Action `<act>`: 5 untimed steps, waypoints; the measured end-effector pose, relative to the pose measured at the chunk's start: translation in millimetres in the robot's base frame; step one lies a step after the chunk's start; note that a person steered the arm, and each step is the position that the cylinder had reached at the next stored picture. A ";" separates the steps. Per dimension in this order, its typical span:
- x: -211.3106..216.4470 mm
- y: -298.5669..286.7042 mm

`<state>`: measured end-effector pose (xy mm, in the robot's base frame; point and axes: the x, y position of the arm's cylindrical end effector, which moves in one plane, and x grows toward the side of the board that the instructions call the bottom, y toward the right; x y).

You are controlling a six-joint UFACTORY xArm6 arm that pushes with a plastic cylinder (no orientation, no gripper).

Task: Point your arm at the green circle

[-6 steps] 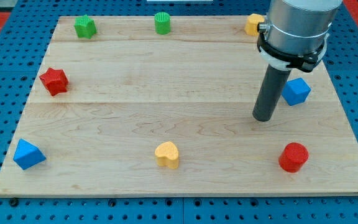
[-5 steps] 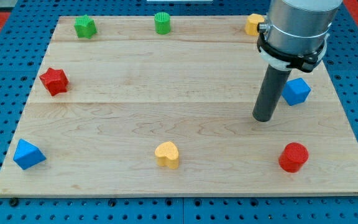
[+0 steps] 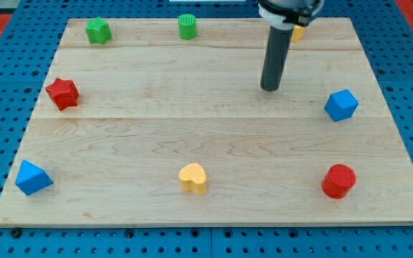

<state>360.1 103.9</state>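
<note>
**A:** Where does the green circle sit?

**B:** The green circle (image 3: 187, 26) stands at the upper edge of the wooden surface (image 3: 156, 122), a little left of the frame's centre. A green star-like block (image 3: 97, 31) is further left along the same edge.

**A:** And the rod?

**B:** The dark rod comes down from the top of the frame, and my tip (image 3: 269, 89) rests on the surface in the upper middle, right of and below the green circle, well apart from it. It touches no block.

**A:** Is there a claw, open or closed?

**B:** No claw is in view; the arm ends in the plain rod.

**A:** What else lies there?

**B:** A yellow block (image 3: 297, 31) peeks out just behind the rod at the upper right, its shape mostly hidden. A blue block (image 3: 341, 105) lies at the right, a red circle (image 3: 338, 180) at the lower right, a yellow heart (image 3: 192, 178) at the bottom centre, a blue wedge-like block (image 3: 32, 178) at the lower left, and a red star-like block (image 3: 62, 93) at the left.
</note>
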 end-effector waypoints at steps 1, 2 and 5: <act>-63.3 -14.7; -120.5 -22.0; -165.4 -138.3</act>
